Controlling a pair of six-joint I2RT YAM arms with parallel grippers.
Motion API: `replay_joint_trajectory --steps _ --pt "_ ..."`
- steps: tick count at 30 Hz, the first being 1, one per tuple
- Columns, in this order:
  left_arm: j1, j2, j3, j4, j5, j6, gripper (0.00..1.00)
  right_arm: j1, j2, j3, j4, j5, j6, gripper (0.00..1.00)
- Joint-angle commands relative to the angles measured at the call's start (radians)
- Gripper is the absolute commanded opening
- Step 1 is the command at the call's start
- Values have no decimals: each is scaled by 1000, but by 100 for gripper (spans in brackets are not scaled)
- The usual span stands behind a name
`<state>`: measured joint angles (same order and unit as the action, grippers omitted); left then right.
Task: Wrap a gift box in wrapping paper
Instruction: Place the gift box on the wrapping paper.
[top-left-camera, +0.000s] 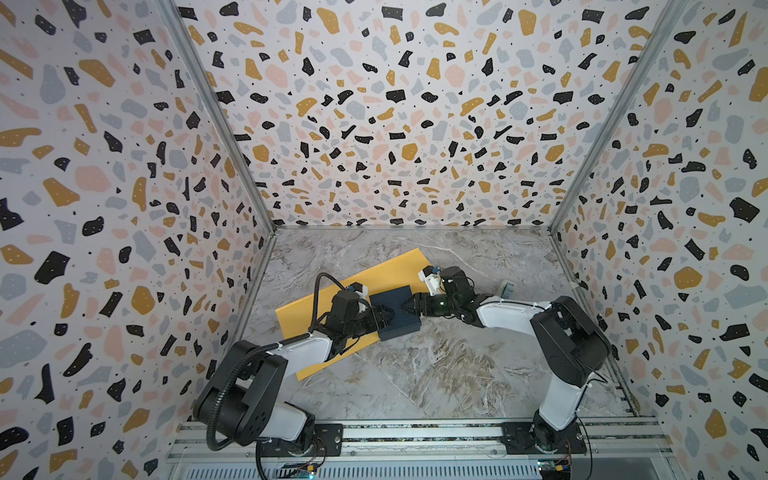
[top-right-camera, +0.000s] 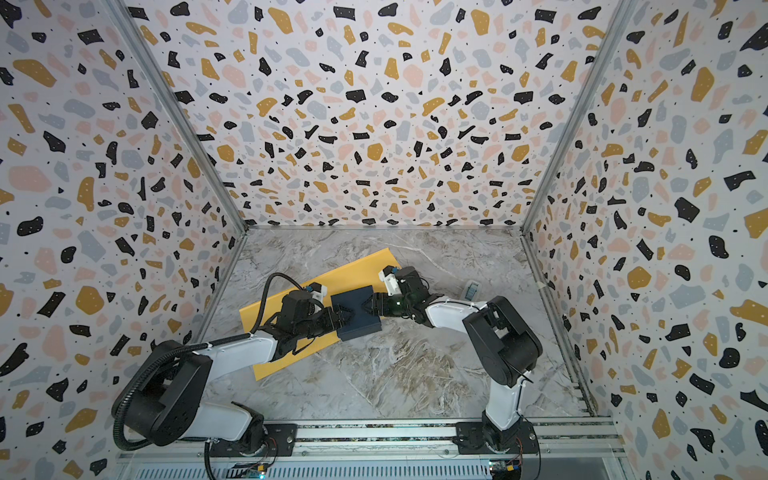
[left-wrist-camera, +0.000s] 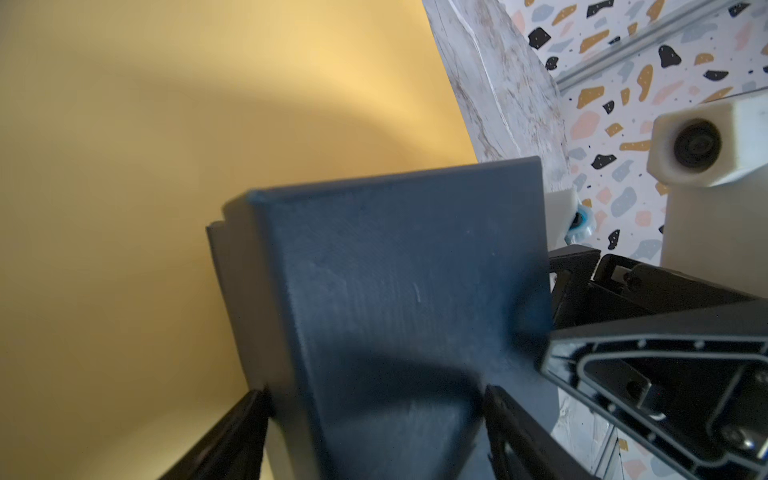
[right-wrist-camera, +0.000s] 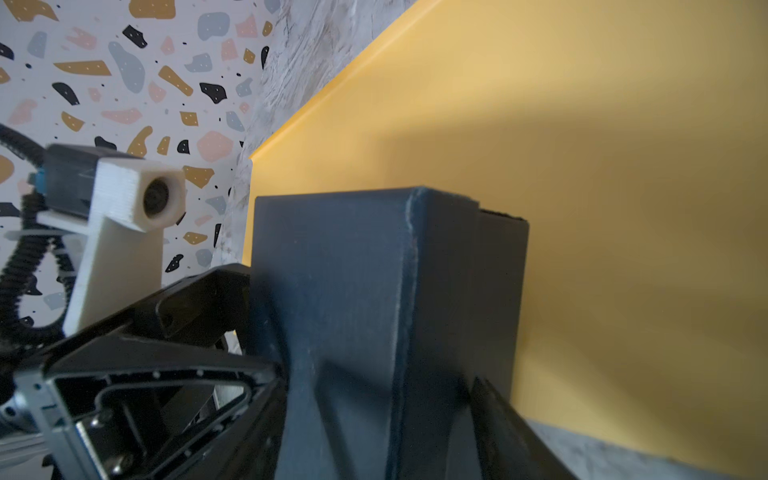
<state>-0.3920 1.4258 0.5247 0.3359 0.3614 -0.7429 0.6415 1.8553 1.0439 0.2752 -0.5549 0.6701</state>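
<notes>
The left gripper and the right gripper are both pinching the gift box at opposite ends, one finger over the lid and one against the side. The box is straddling the edge of the wrapping paper that lies nearer the middle of the worktop. The arms should be travelling together, keeping the box level and squaring it over the sheet's middle.

Left end effector and right end effector flank the gift box; table elsewhere open.

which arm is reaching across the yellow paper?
The left arm: its forearm lies over the wrapping paper on the way to the gift box. The right arm has its forearm over the bare marble table.
</notes>
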Motion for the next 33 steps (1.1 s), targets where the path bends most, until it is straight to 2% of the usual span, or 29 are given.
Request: replay_joint_trajectory --steps 1,12,18,23,27,30,33 --pt "25 0 41 143 71 8 80 30 54 104 44 -106 9 69" --pt "186 68 36 233 57 -17 80 51 274 350 17 -120 35 70" --pt "247 94 21 262 49 -28 82 23 320 485 -134 -104 -58 76" --pt "258 11 -34 266 -16 -39 89 -104 146 320 -172 -63 -161 87" --pt "266 -89 -89 250 -113 -50 94 -245 22 172 -259 44 -290 92" --pt "271 -135 -119 222 -192 -46 96 -334 6 129 -308 80 -342 92" --pt "288 -139 -131 211 -243 -46 97 -348 30 149 -355 101 -377 92"
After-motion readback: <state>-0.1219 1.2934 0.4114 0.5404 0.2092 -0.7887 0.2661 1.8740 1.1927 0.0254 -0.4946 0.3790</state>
